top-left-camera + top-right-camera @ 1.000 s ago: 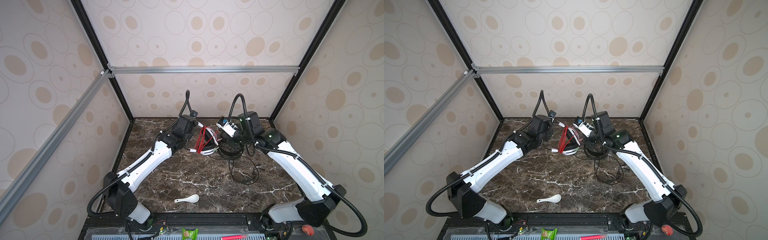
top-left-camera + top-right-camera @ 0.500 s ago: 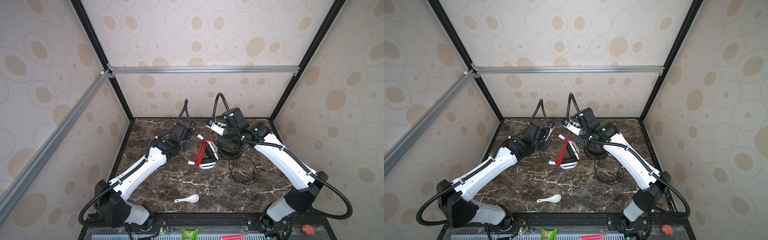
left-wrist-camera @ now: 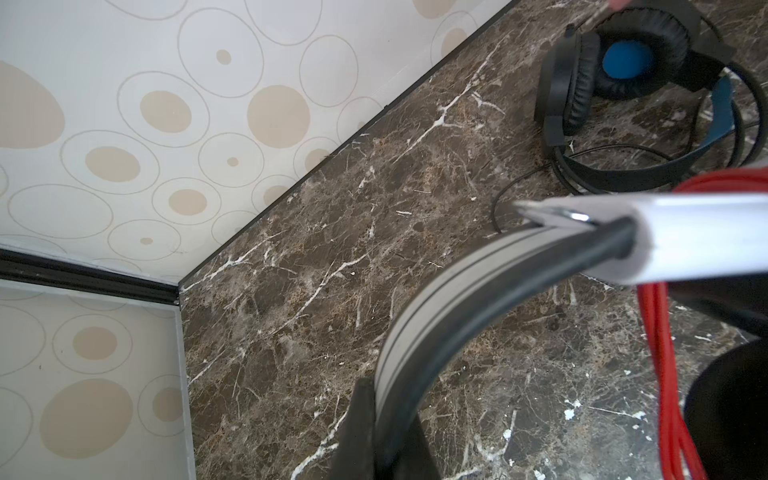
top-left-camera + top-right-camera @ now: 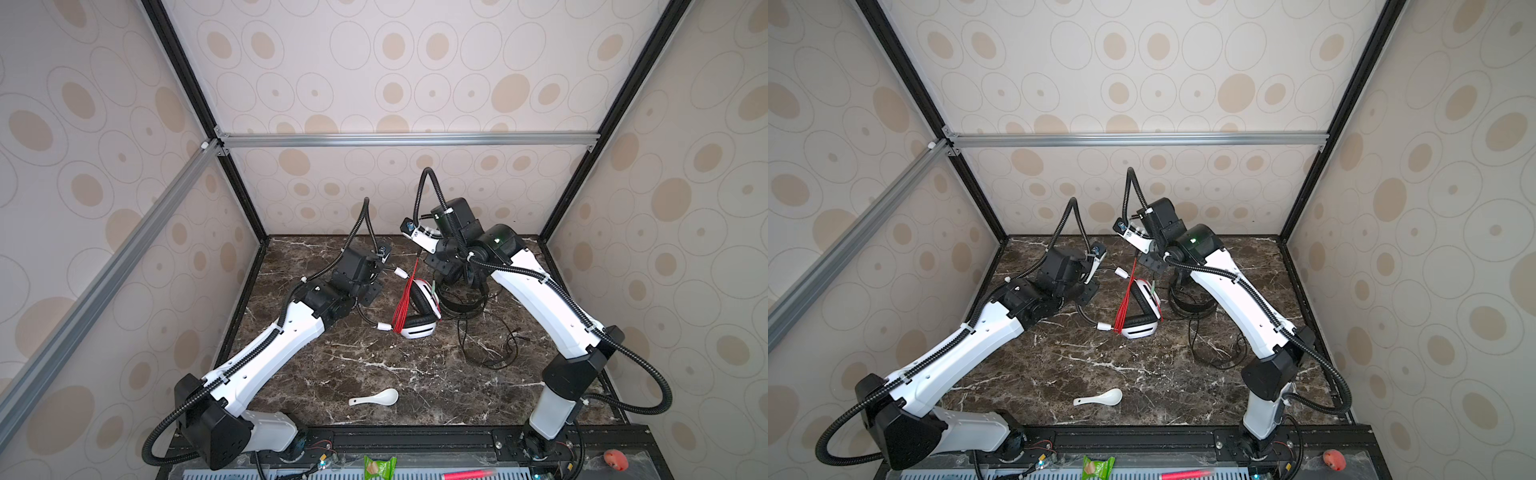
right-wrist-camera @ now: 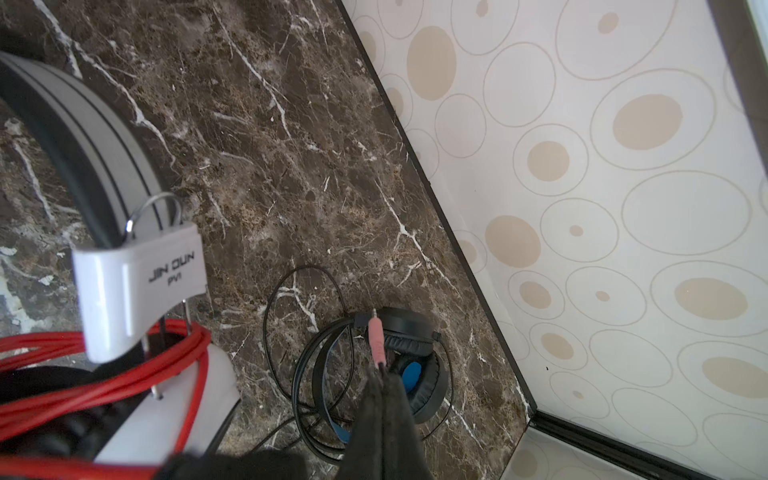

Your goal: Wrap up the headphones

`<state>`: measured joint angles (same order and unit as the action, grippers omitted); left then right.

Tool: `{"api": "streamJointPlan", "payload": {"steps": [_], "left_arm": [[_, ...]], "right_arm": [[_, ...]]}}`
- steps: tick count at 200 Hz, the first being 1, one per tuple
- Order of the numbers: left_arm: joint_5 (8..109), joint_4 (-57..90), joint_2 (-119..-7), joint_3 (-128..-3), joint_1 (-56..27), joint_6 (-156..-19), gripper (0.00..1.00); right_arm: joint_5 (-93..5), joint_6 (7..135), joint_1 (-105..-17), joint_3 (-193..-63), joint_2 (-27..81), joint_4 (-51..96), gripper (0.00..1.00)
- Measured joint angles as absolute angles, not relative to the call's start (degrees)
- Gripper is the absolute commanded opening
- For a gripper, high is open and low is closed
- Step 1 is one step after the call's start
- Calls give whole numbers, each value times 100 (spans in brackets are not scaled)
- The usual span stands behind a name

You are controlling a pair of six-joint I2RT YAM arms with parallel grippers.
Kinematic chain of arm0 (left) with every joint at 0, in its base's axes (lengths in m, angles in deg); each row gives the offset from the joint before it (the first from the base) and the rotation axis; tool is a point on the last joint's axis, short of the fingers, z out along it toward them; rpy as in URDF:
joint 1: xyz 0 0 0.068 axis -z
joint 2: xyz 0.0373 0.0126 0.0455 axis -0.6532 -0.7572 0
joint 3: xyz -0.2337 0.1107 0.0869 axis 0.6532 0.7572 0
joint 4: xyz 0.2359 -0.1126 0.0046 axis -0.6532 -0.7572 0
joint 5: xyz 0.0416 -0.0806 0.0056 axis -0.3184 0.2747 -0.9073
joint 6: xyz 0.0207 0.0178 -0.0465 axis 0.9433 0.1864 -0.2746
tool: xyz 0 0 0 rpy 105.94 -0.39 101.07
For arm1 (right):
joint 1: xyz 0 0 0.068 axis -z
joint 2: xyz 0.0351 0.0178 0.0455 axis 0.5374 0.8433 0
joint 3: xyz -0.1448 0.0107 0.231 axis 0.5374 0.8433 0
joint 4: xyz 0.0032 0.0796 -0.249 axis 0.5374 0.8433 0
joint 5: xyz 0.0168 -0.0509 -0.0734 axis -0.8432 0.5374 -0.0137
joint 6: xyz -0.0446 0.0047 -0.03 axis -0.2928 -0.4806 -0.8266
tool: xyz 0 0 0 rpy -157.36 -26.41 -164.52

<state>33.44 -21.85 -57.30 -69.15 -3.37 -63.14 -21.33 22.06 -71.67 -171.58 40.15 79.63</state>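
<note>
Both top views: white set [image 4: 419,322] sits mid bench [image 4: 374,365], between the arms. Red cord [image 4: 405,299] runs straight up-and-back to the right fingers [image 4: 431,261], so right arm's nearer the loose end. Black set [image 4: 461,301] just beside, black cord [image 4: 490,357] lying loose.
Left wrist: left fingers [image 3: 353,440] clamped on the grey band [image 3: 415,316].
Right wrist: fingers pinching the pink plug [image 5: 376,340]. My guess, next wrap goes across the cups. Corner wall [image 5: 582,208] close behind.

On your dark marble table [image 4: 332,365]: a black headset [image 4: 461,305] beside a white headset [image 4: 419,328], white spoon [image 4: 376,398] up front.
</note>
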Motion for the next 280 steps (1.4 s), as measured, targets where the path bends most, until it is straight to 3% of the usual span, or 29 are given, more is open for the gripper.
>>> {"api": "streamJointPlan", "payload": {"steps": [127, 183, 237, 280], "left_arm": [[3418, -2493, -5479, -6696, -331, -6244, 0], [3438, -2371, -5300, -6574, -333, -6261, 0], [3435, -2220, -4922, -6299, -333, -6362, 0], [3414, -2172, -4808, -6159, -333, -6417, 0]], "right_arm": [[-1707, 1476, -7405, -16450, 3894, 7594, 0], [-1941, 1812, -7407, -16450, 3711, 7421, 0], [-2791, 2621, -7420, -16468, 3470, 7152, 0], [-2330, 2204, -7735, -16876, 3704, 7345, 0]]}}
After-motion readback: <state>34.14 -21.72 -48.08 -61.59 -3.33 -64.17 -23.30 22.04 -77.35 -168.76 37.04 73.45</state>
